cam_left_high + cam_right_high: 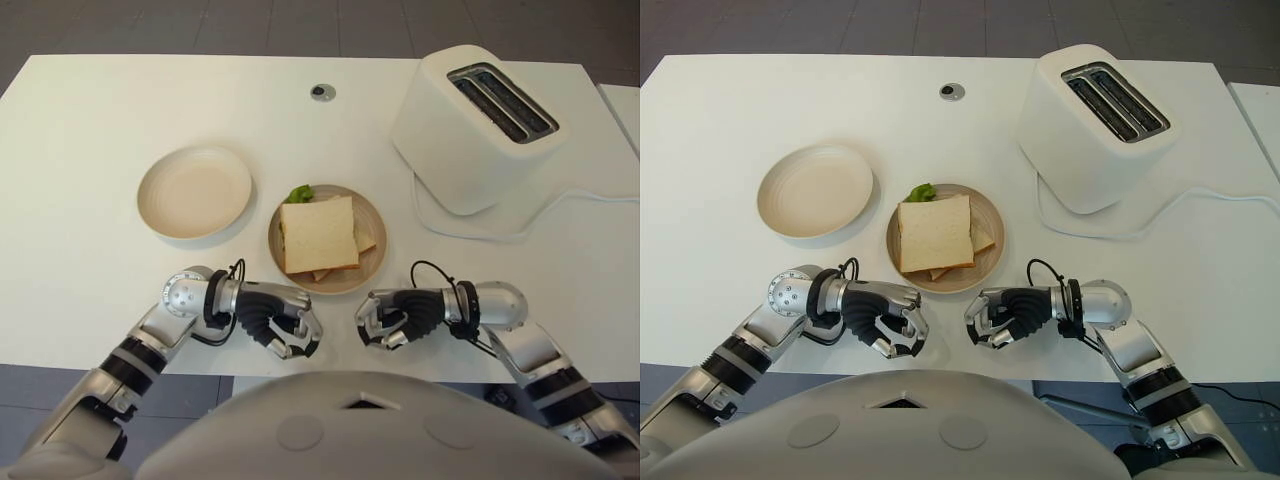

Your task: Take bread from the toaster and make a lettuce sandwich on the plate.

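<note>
Count at the plate: two slices of bread. The top slice (318, 234) lies flat and nearly square-on. A second slice (366, 238) sits beneath it, skewed, with its corners poking out at the right and near sides. One bit of green lettuce (299, 192) peeks from under the far left corner of the stack. All of this rests on one tan plate (345, 284), near the middle of the table's front half.

One more dish: a paler dish (194, 191) just to the left of the plate, close to it but apart.

One white toaster (470, 130) stands far right, set at an angle, with two dark slots (500, 103) on top; we cannot tell what is in them. Its white cord (590, 195) loops around its base and runs off to the right.

One small round fitting (322, 92) is set in the white table (100, 120) near the far edge.

Two hands, both low at the table's near edge. The left hand (280, 320) sits just short of the plate's near left rim, fingers curled in, grasping nothing. The right hand (392, 318) mirrors it off the near right rim, also clenched on nothing. The two fists face each other, apart.
</note>
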